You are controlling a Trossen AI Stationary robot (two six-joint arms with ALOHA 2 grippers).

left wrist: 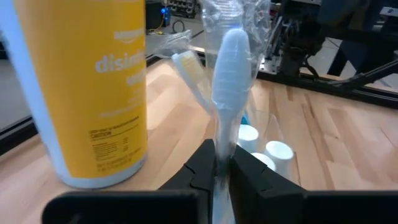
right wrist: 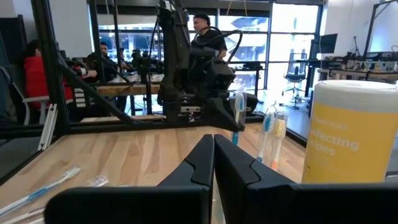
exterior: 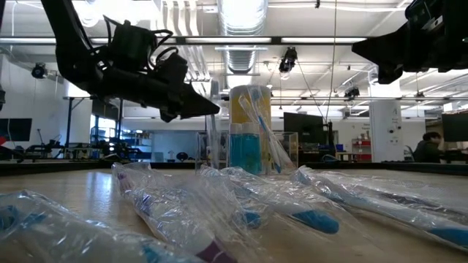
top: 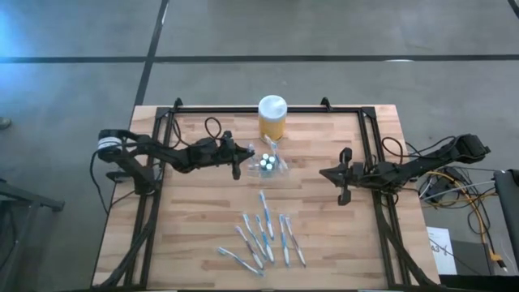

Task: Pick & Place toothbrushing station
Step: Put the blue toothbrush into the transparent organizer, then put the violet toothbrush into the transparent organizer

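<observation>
The left hand is pinched shut on a slim plastic-wrapped white toothbrush, upright over the small clear plastic holder beside the yellow white-lidded jar. More wrapped blue-and-white toothbrushes lie on the wooden counter. The right hand hovers closed and empty, well apart.

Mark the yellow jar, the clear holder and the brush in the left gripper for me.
yellow jar (top: 272,120): high view, on its yellow body below the lid.
clear holder (top: 270,165): high view, on its middle.
wrapped toothbrush (left wrist: 230,68): left wrist view, on the white head above the left gripper (left wrist: 222,163).
</observation>
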